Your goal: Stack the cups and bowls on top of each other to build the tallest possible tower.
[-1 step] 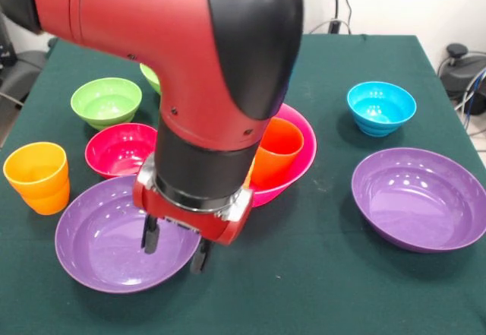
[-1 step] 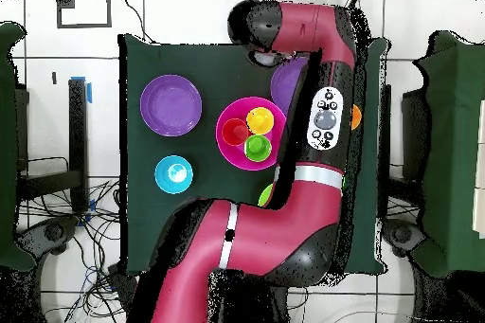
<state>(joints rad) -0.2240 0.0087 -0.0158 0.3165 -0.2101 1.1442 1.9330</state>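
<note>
The table (image 1: 364, 69) is a flat spread of dark green cloth. On it, the pink bowl (image 1: 302, 141) is the widest piece, glossy and round, and serves as the tower's base; in the overhead view it holds three cups side by side: red-orange (image 2: 234, 132), yellow-orange (image 2: 260, 120) and green (image 2: 257, 149). Two purple bowls come next, wide and shallow: one (image 1: 420, 198) sits apart at the front view's right, the other (image 1: 99, 244) lies directly beneath the end effector (image 1: 175, 248), whose two dark fingers hang spread apart, holding nothing, above the bowl's rim, one over the inside and one outside (contact is hard to judge).

My guess is the step is gripping this purple bowl. The slick, thin rim suggests straddling one wall and closing squarely, then lifting level so it doesn't slip.

Smaller pieces follow: a light-green bowl (image 1: 106, 101), a red bowl (image 1: 120, 149), a blue bowl (image 1: 381, 107), and an orange cup (image 1: 37, 177) with a stepped base, standing alone beside the purple bowl.
</note>
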